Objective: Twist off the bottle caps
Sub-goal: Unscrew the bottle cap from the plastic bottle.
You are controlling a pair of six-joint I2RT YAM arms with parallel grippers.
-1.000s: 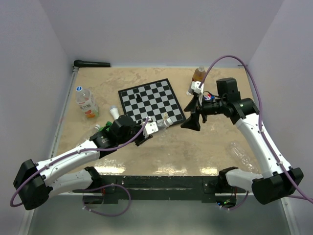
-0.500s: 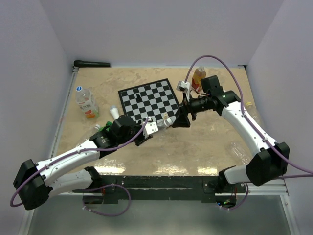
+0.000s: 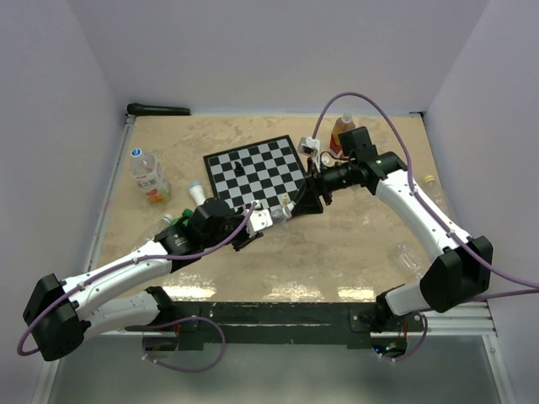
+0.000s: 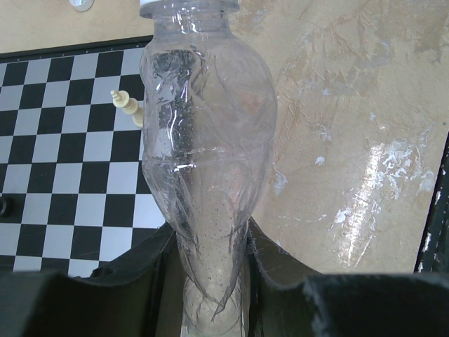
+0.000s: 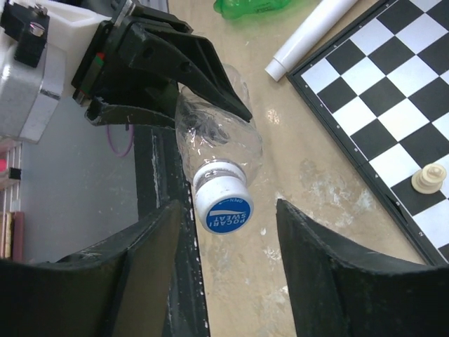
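My left gripper point(image 4: 210, 281) is shut on the crushed lower end of a clear plastic bottle point(image 4: 203, 140) and holds it over the chessboard's near right corner. The bottle's cap point(image 5: 223, 207), white with a blue printed top, points at my right wrist camera. My right gripper point(image 5: 228, 214) is open, one finger on each side of the cap with a gap on both sides. From above, the right gripper point(image 3: 305, 200) meets the bottle's cap end point(image 3: 285, 204) just beyond the left gripper point(image 3: 257, 220). The bottle's white neck ring point(image 4: 188, 5) sits at the top edge of the left wrist view.
A chessboard point(image 3: 261, 172) with a few pieces lies mid-table. An orange-labelled bottle point(image 3: 148, 177) stands at the left, an orange-filled bottle point(image 3: 341, 128) stands at the back, a clear one point(image 3: 413, 257) lies at the right. A white tube point(image 5: 309, 31) and green bottle point(image 5: 256, 7) lie near the left arm.
My right arm has swung left from the table's right side to the held bottle's cap, and its jaws have narrowed around it. The left arm has stayed put.
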